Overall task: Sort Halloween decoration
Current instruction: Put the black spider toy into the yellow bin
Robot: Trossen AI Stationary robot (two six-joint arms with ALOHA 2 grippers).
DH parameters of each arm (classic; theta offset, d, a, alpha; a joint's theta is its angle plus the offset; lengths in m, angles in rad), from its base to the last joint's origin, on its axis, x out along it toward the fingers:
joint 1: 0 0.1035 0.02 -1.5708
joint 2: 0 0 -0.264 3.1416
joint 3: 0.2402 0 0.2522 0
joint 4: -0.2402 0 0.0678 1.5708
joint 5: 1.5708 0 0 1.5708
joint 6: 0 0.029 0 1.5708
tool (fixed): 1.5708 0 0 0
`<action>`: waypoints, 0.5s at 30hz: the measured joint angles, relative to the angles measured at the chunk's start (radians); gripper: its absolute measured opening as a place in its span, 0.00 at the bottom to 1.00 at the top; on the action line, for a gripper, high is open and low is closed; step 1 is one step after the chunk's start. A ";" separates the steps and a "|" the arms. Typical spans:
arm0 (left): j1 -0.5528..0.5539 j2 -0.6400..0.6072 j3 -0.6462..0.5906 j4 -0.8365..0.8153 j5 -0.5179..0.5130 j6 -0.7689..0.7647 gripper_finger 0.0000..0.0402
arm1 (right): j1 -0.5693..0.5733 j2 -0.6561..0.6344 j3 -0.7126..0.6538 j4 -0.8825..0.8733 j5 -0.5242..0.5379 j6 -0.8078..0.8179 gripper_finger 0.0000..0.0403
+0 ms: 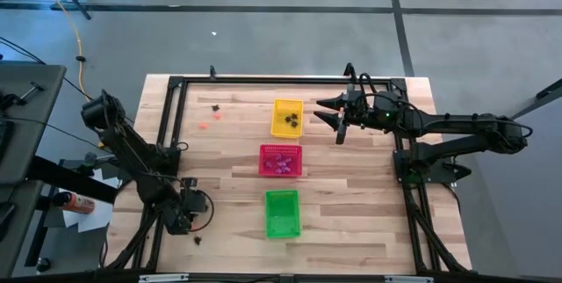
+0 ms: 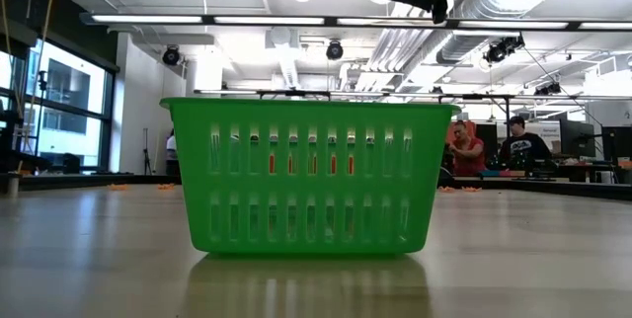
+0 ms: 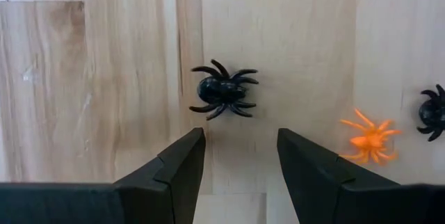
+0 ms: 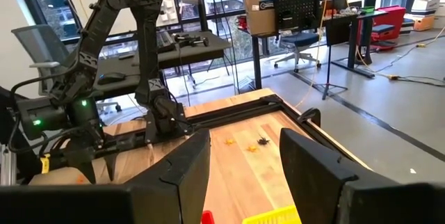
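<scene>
A black spider (image 3: 224,90) lies on the worktop (image 3: 104,78) just ahead of our left pincer (image 3: 240,161), whose fingers stand released, empty, either side of it. An orange spider (image 3: 368,139) and another black one (image 3: 432,111) lie beside. Our right pincer (image 1: 341,125), also released and empty, hangs beside the yellow basket (image 1: 286,117). We read no writing.

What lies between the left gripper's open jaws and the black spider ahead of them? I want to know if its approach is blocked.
Nothing: the left wrist view shows only bare wooden table between the left gripper and the black spider.
</scene>
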 joint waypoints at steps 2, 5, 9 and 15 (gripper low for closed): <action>0.007 -0.012 0.000 -0.006 0.000 0.007 0.43 | 0.000 0.000 0.000 0.000 0.000 0.000 0.42; 0.019 -0.037 0.000 -0.022 -0.014 0.008 0.43 | 0.000 0.000 0.000 0.000 0.001 0.000 0.42; 0.040 -0.069 0.001 -0.046 -0.078 0.008 0.43 | 0.000 0.000 0.000 0.000 0.001 0.000 0.42; 0.052 -0.049 0.001 -0.048 -0.087 0.079 0.43 | 0.000 0.000 0.000 -0.007 0.001 0.000 0.42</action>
